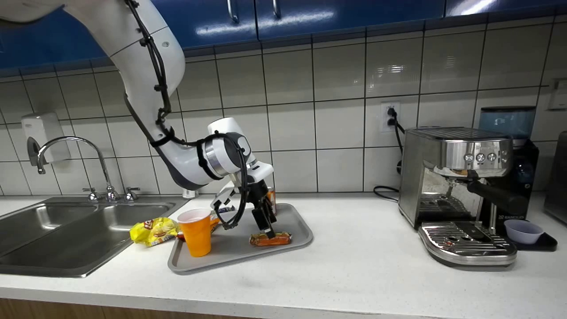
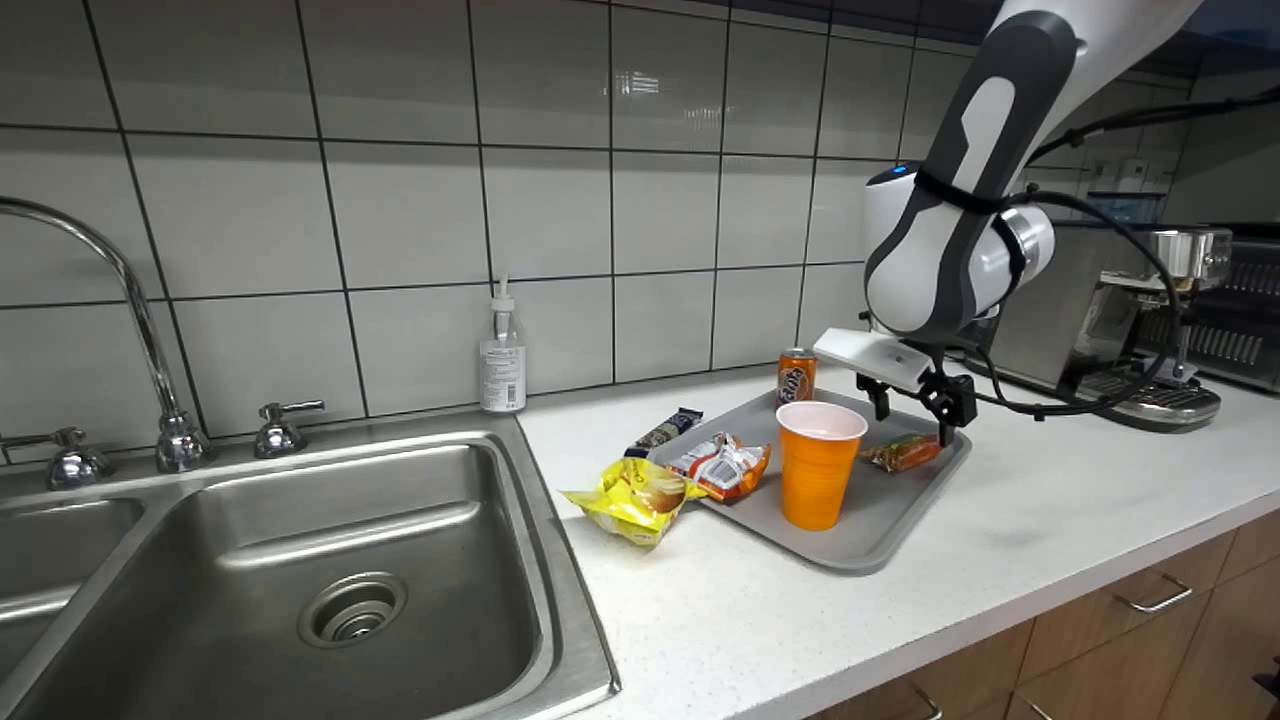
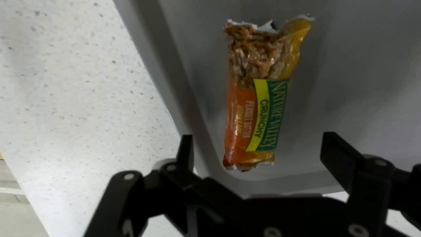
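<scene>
Claw [image 3: 259, 144]: spread, over granola bar [image 3: 258, 108] | granola bar: flat near a corner of grey tray [image 3: 358, 75] | orange cup [image 2: 815, 475]: upright near another tray corner

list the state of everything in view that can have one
Tool, open, holding nothing
Snack bar, wrapped, not gripped
Tray, lying flat on the counter
Orange cup, upright, contents hidden
Can, upright; opened or not, cannot tell
Yellow wrapper, crumpled
Orange wrapper, crumpled
Soap bottle, upright
Tap, not running
Coffee machine, on or off, cannot tell
Drawers, shut
Cupboards, shut
</scene>
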### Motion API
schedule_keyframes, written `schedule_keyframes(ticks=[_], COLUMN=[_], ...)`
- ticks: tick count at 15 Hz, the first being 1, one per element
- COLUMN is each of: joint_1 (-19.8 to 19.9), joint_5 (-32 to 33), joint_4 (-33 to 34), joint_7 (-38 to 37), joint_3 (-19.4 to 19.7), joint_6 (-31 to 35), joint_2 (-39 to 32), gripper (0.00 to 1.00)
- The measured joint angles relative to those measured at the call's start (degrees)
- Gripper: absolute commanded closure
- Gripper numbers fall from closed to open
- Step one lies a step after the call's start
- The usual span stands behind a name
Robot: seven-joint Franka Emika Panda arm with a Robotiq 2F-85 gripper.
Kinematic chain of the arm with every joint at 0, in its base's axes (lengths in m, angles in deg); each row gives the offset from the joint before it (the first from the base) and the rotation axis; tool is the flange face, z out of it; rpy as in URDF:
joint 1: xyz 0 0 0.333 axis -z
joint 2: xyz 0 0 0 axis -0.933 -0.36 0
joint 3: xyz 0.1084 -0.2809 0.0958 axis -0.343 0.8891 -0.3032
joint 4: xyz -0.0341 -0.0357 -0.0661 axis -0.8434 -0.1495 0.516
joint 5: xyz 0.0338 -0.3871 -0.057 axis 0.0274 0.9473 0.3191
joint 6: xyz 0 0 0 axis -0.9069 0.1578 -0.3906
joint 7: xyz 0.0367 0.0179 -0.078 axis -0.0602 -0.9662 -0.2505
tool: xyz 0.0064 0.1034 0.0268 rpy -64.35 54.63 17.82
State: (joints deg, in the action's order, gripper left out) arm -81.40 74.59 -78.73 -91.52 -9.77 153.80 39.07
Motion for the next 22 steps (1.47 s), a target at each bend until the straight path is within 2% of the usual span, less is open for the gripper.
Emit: schedule_keyframes(ticks=[9,18,22], joint_1=[-2.16,-2.5,-2.09], joint_5=[0.96,7.47,9.7], joint_4=[-2.75,-10.83,-14.04], joint_7=[0.0,0.01,1.36], joint_3=[1.59,1.65,0.1], joint_6=[0.08,1.36,2.06], joint_2=[4.11,14.69,19.66], gripper=[0.0,0.0,0.0])
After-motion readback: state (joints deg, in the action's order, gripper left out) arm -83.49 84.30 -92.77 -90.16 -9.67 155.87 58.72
